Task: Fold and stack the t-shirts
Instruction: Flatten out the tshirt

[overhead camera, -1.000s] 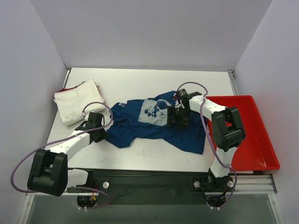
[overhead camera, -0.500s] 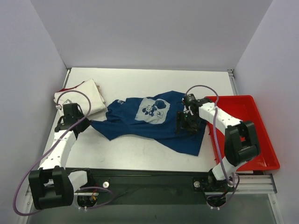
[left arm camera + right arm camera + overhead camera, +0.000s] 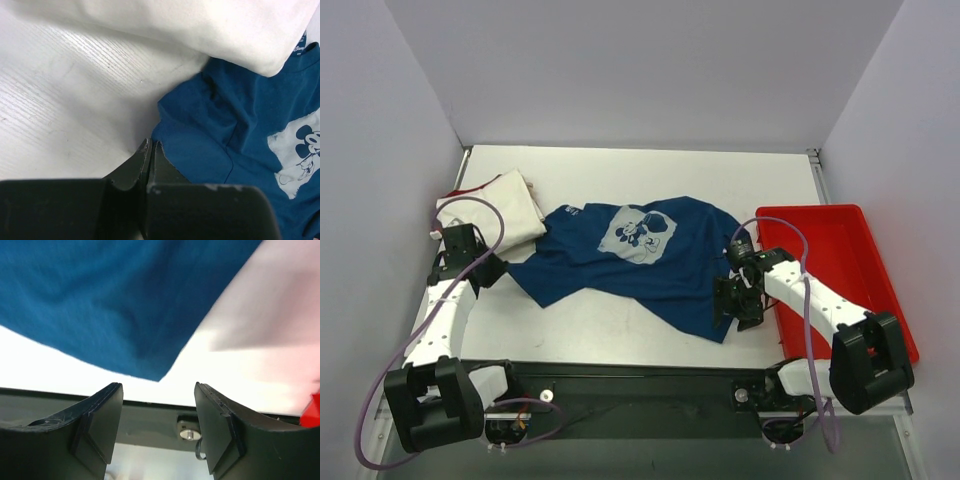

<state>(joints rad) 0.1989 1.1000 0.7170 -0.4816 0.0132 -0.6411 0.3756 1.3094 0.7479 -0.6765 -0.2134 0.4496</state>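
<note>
Left wrist: blue t-shirt (image 3: 240, 130) corner between jaws

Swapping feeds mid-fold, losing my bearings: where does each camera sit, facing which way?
Top external: above, behind the bases, looking down; both arms show.
Left wrist: arm-mounted, looks past shut left end effector at blue t-shirt, white t-shirt.
Right wrist: arm-mounted, looks past open right end effector toward near edge of table.
All share the blue t-shirt.

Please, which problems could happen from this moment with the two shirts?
The left tool seems to pinch only the edge of the blue t-shirt, so it may slip out. The blue t-shirt touches the white t-shirt; pulling could drag that one open. The right tool is open, so that side may bunch.
</note>
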